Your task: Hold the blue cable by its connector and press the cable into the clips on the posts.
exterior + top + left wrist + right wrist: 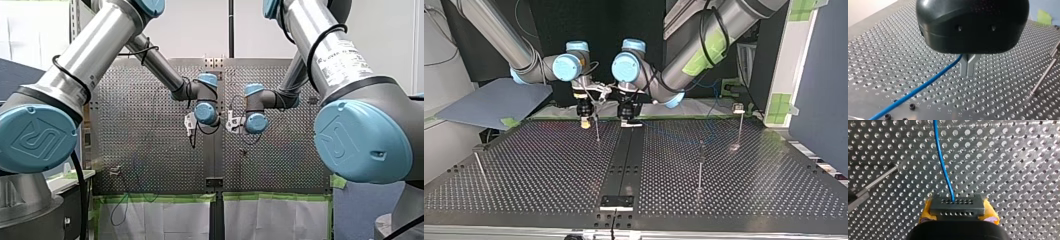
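my right gripper (958, 213) is clamped, yellow pads tight on the dark connector (957, 205), and the blue cable (944, 170) runs out ahead of it over the perforated table (549, 170). my left gripper (968, 67) has its metal fingers pinched together, seemingly on the cable. i see no cable seated on any of the posts (700, 165), so i judge all the pressing is left to do.
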Tool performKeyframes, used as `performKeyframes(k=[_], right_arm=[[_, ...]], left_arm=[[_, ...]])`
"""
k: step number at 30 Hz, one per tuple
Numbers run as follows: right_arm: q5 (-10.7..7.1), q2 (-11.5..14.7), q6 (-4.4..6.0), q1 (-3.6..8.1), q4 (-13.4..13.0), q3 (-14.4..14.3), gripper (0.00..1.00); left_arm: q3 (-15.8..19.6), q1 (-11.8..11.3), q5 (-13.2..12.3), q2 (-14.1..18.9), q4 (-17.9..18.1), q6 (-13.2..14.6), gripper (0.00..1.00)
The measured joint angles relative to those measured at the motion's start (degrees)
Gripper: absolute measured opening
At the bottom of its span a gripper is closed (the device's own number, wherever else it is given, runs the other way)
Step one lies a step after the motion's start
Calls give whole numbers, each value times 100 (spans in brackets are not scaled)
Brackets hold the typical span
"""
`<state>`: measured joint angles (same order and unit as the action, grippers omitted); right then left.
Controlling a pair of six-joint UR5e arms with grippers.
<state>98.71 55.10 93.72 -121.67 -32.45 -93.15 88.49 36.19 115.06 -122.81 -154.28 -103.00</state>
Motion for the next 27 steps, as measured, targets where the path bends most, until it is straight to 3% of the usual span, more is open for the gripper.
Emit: performKeyframes(k=[12,21,27], right_arm=[[7,6,-74,29,-46,-75,0],[-29,-1,-105,322,3,-244,0],[-60,-5,-148,433,-3,-370,0]], left_arm=[[-1,95,3,-427,220,-7,2],[-1,165,151,-662,562,-41,2],[-1,203,224,-666,787,-19,2]])
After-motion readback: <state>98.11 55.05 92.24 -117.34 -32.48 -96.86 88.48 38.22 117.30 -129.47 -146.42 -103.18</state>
